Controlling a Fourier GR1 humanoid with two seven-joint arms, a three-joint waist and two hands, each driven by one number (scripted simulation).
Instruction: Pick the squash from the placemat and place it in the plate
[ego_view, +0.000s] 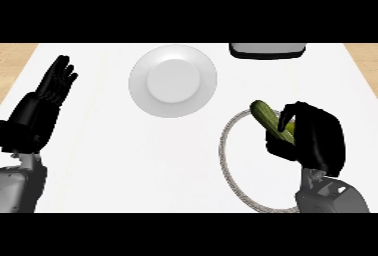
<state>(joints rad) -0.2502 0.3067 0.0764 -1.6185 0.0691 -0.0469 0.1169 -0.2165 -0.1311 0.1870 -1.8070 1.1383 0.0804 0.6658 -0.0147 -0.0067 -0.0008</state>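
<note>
Squash (263, 118) sits at right, in the right hand's grasp, over the upper part of the placemat; more on that further along.

Far left: left hand (53, 82) shows near the edge, fingers straight and up, holding nothing. Resting, likely kept clear so the other arm can work.

Centre-left, toward the back: white plate (145, 98), bare, well apart from the squash. It is the target.

Back edge, right of the plate: a pale appliance (266, 49), cut off at the top; cannot tell what it is.

Right: placemat (224, 150), a round rim only partly visible, its right side behind the arm. Right hand (316, 140) has fingers curled round the squash; only the green upper end shows. Whether it is lifted off the mat cannot be told.
</note>
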